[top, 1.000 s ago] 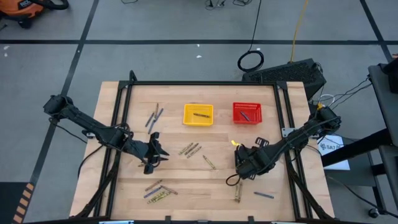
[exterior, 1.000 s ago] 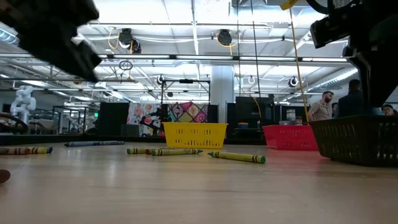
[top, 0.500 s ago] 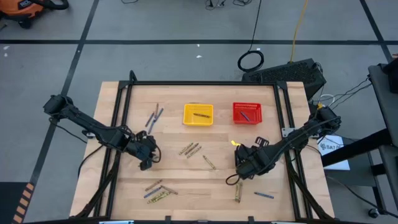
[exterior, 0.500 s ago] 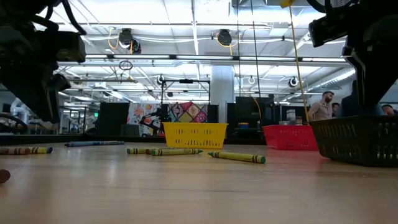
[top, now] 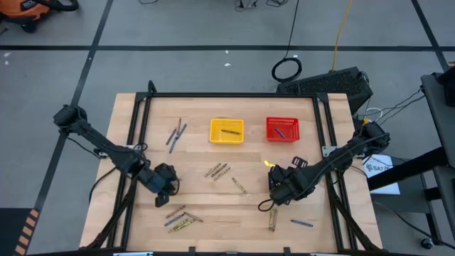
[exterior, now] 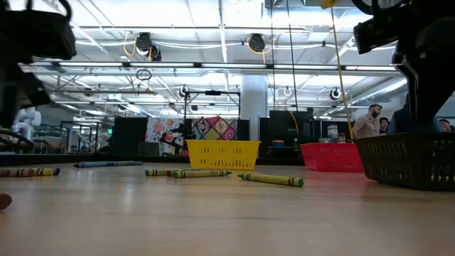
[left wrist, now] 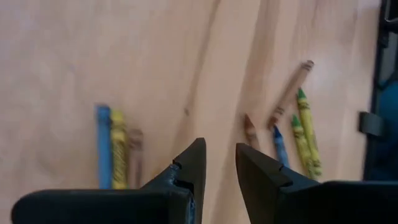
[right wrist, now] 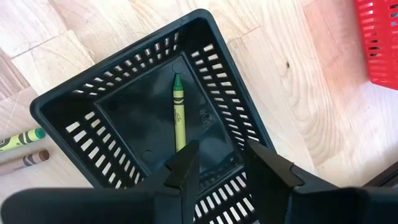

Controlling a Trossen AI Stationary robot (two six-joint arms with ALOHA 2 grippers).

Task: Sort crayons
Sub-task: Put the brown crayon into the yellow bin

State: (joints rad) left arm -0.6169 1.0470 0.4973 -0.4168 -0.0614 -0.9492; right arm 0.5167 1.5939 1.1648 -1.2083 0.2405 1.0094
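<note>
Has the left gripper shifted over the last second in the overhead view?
Yes. The left gripper has pulled back toward the table's near-left side, away from the yellow basket and closer to the crayon cluster near the front edge.

Right gripper (right wrist: 216, 163) open over black basket (right wrist: 93, 93); green crayon (right wrist: 179, 112) inside; red basket (right wrist: 379, 37) nearby.

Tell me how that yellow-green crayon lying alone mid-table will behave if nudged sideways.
The yellow-green crayon looks round, thin and paper-wrapped, so it would probably roll across the bare wooden table rather than slide. Being short and stiff-looking, it should stay straight, though it might snap under a hard pinch.
</note>
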